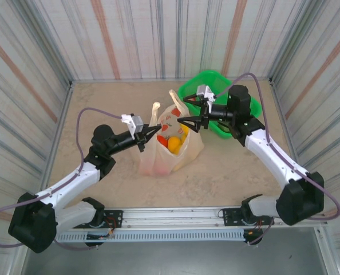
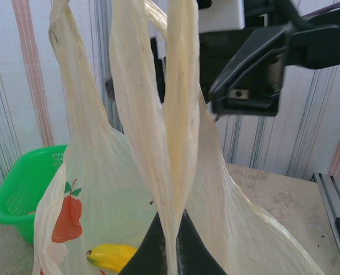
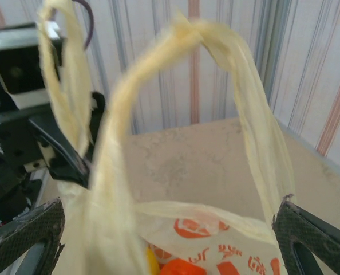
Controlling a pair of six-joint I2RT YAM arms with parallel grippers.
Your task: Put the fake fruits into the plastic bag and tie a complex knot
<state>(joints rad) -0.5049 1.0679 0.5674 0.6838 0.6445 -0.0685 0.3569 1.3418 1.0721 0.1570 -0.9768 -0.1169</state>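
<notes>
The plastic bag [image 1: 170,152] is found upright at the middle of the table [image 1: 101,103], just in front of the green basket [image 1: 216,91]. Fake fruits [image 1: 174,143] are seen inside it, a yellow banana [image 2: 113,255] among them. The left gripper [image 2: 169,232] is clamped tight on 1 handle, with both legs pinched together low down. The right gripper [image 1: 184,110] is spread wide, and the other handle loop [image 3: 216,51] stands between its 2 fingers, not gripped.

The film is judged thin, soft and slippery, and is expected to crumple and slide rather than keep shape. The load is judged light. Hold is best taken on the bunched handle near its root, not on the bag wall.
</notes>
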